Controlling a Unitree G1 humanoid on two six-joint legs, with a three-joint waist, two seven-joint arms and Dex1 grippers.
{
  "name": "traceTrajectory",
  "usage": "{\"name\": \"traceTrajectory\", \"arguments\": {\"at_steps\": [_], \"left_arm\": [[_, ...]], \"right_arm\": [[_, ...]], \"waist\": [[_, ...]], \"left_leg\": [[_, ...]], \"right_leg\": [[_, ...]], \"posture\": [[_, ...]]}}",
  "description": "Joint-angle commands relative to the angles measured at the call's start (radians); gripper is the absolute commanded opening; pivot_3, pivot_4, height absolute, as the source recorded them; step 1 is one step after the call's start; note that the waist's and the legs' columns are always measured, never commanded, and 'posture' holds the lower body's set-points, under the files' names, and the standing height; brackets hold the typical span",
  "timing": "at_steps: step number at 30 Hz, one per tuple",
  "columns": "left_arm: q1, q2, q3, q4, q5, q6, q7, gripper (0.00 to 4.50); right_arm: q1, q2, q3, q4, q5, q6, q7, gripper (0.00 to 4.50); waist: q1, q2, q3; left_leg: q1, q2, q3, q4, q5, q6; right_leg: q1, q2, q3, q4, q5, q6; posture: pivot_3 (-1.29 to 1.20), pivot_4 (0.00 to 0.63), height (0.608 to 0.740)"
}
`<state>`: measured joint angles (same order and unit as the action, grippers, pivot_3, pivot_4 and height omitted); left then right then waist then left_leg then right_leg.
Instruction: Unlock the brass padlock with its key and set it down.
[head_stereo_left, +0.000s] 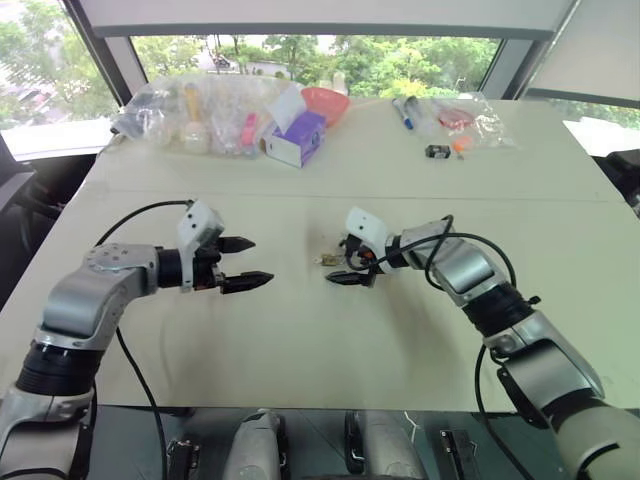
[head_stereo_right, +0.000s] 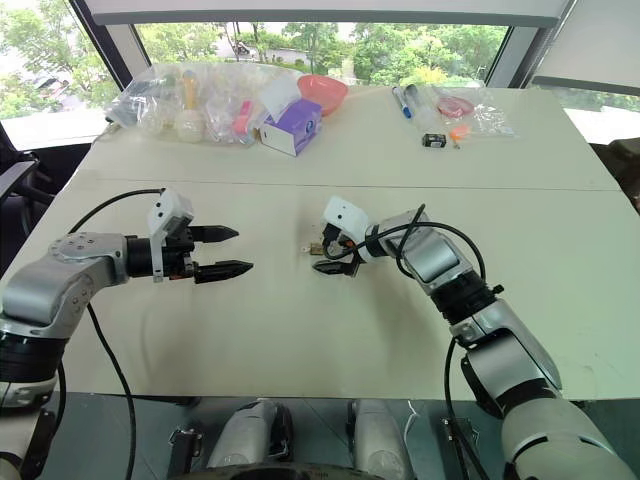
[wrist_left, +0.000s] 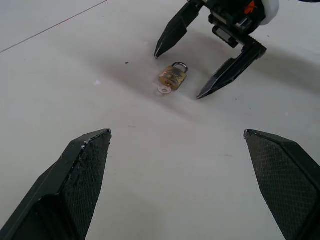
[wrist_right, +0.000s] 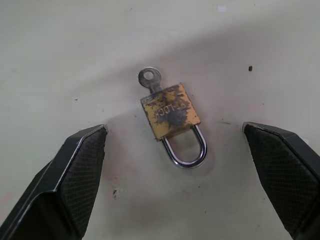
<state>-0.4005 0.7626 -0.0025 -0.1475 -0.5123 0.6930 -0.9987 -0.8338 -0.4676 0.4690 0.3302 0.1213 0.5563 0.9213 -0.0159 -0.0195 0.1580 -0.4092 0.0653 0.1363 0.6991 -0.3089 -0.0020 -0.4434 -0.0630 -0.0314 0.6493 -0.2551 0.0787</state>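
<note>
Worn brass padlock (wrist_right: 171, 117), silvery shackle, key inserted

The brass padlock (wrist_right: 170, 111) carries the only lettering that shows: a stamped word across its worn, dark-stained face, seen upside down in the right wrist view. The closing letters look like "LOCK"; the letters before them are rubbed away and cannot be read. Nothing else carries text that can be made out.
</note>
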Motion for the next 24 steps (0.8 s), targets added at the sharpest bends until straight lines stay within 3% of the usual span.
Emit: {"name": "traceTrajectory", "arguments": {"at_steps": [1,4,7,13,20,24], "left_arm": [[0.003,-0.006,0.026,-0.036,-0.012,-0.007,0.01,4.41],[0.007,-0.012,0.023,-0.032,-0.007,-0.012,0.014,4.41],[0.009,-0.014,0.021,-0.027,-0.003,-0.017,0.016,4.45],[0.006,-0.016,0.014,-0.016,0.005,-0.026,0.014,4.45],[-0.101,-0.131,0.068,0.172,-0.108,0.026,-0.024,4.45],[-0.216,-0.195,0.09,0.331,-0.139,0.033,-0.049,4.45]], "right_arm": [[-0.036,0.026,0.008,0.05,-0.041,-0.073,0.045,4.5],[-0.044,0.044,0.007,0.1,-0.073,-0.127,0.075,4.5],[-0.051,0.056,0.014,0.156,-0.113,-0.171,0.092,3.64],[-0.029,0.056,0.01,0.165,-0.16,-0.205,0.115,0.7],[0.045,-0.022,-0.061,-0.093,-0.277,-0.43,-0.068,0.69],[0.087,-0.048,-0.119,-0.274,-0.284,-0.457,-0.116,0.69]], "waist": [[0.0,0.0,0.0],[0.0,0.0,0.0],[-0.001,0.0,0.0],[-0.001,0.0,0.0],[0.009,0.0,0.0],[0.002,0.001,0.0]], "left_leg": [[0.0,0.0,0.0,0.0,0.0,0.0],[0.0,0.0,0.0,0.0,0.0,0.0],[0.001,0.0,0.0,0.0,0.0,0.0],[0.002,0.0,0.0,0.0,0.001,-0.002],[0.001,-0.001,0.001,0.001,0.001,-0.002],[0.001,-0.001,0.001,0.001,0.001,-0.002]], "right_leg": [[0.0,0.0,0.0,0.0,0.0,0.0],[0.0,0.0,0.0,0.0,0.0,0.0],[0.0,0.0,0.0,0.0,0.0,0.0],[0.001,0.0,0.0,0.002,0.0,0.0],[0.002,-0.001,-0.001,0.002,0.0,0.0],[0.001,0.0,-0.001,0.002,0.0,0.0]], "posture": [[0.0,0.15,0.734],[0.0,0.15,0.734],[0.0,0.15,0.734],[0.0,0.15,0.734],[0.0,0.15,0.734],[0.0,0.15,0.734]]}}
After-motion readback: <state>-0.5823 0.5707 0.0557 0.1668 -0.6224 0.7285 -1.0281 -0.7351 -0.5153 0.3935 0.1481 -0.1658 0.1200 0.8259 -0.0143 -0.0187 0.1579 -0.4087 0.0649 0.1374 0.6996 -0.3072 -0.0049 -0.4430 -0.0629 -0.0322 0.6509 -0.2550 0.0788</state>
